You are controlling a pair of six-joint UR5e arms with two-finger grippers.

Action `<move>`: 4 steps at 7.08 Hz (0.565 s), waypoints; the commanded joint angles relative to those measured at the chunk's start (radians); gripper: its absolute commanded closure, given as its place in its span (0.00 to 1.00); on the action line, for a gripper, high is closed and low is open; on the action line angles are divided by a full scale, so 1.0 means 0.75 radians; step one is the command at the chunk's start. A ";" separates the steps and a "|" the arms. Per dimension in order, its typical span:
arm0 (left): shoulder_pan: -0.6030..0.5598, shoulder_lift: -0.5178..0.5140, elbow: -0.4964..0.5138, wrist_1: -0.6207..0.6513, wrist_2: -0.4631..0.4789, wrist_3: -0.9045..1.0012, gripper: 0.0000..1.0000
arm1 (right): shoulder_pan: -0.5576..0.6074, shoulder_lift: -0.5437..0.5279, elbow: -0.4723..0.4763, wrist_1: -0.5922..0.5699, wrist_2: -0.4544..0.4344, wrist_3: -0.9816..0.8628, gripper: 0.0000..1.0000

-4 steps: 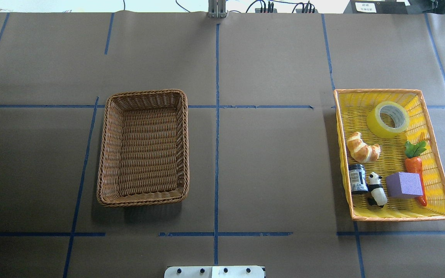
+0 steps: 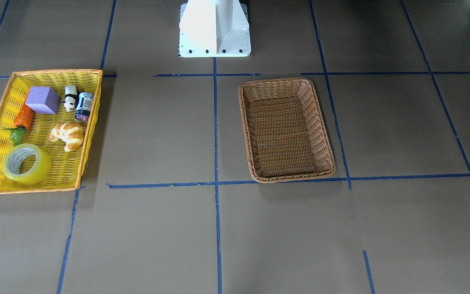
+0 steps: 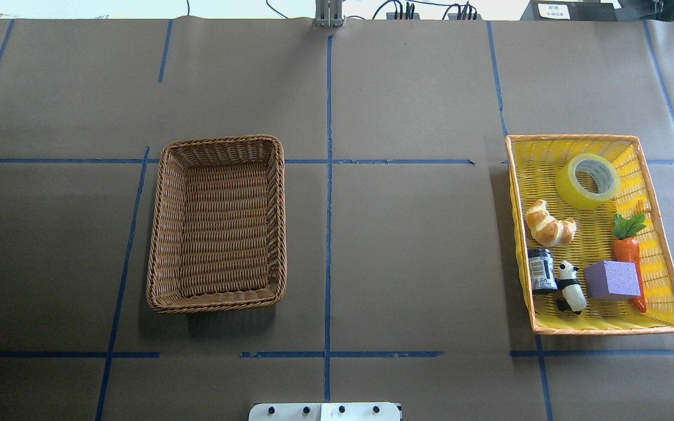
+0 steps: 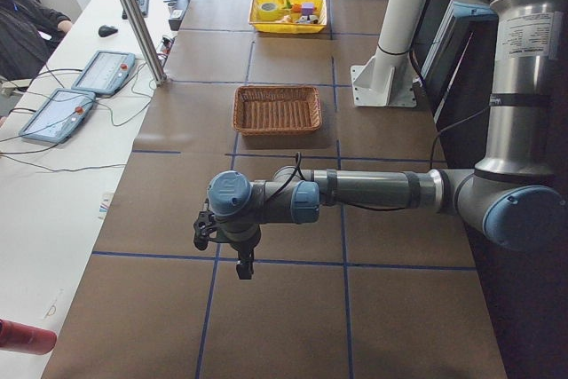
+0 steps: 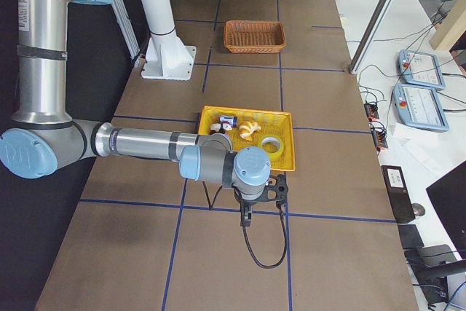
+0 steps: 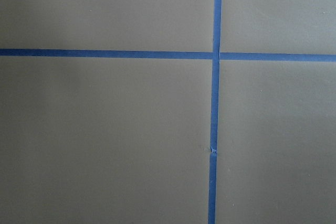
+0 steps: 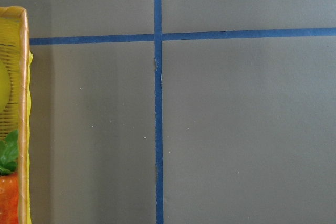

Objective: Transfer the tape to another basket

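Observation:
The tape, a yellow translucent roll with a pale core, lies in the far corner of the bright yellow tray basket on the table's right side; it also shows as tape in the front view. The brown wicker basket sits left of centre with nothing in it, seen too as basket. Both arms show only in the side views. There the left gripper hangs over bare table well short of the wicker basket, and the right gripper hangs just outside the yellow tray. Both grippers are open.
The yellow tray also holds a croissant, a carrot, a purple block, a panda figure and a small dark jar. The robot's white base stands at the table's edge. Blue tape lines cross the brown tabletop.

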 commanded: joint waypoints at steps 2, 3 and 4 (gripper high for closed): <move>0.000 -0.004 0.000 0.001 0.000 0.000 0.00 | 0.000 0.000 0.000 0.000 0.000 0.002 0.00; 0.000 -0.006 0.002 0.001 0.000 0.000 0.00 | 0.000 0.004 -0.002 0.000 0.000 0.002 0.00; 0.000 -0.008 0.011 -0.001 0.000 0.000 0.00 | 0.000 0.004 -0.002 0.000 0.000 0.002 0.00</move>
